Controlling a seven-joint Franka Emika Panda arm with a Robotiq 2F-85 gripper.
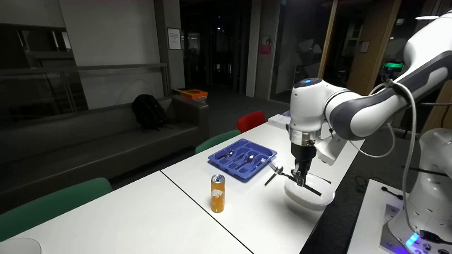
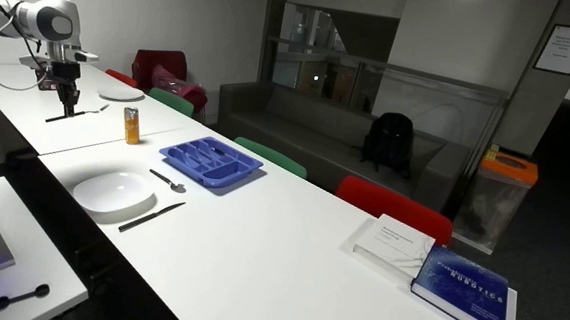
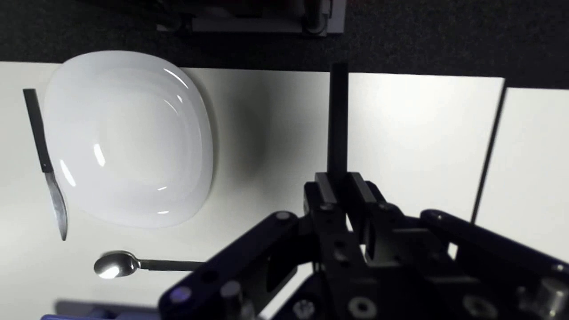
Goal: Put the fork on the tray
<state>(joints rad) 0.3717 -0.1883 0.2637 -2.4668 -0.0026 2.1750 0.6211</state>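
My gripper is shut on the dark handle of the fork and holds it level above the table. The fork's tines show in both exterior views; the fork is clear of the plate. In the wrist view, the fork handle sticks out between the fingertips, and the tines are hidden behind the gripper. The blue compartment tray lies on the table with several utensils in it. The tray is beyond the plate from the robot base. Only the tray's edge shows in the wrist view.
A white plate stands near the table edge. A knife and a spoon lie beside it. An orange can stands near the table seam. Books and another white plate are farther along.
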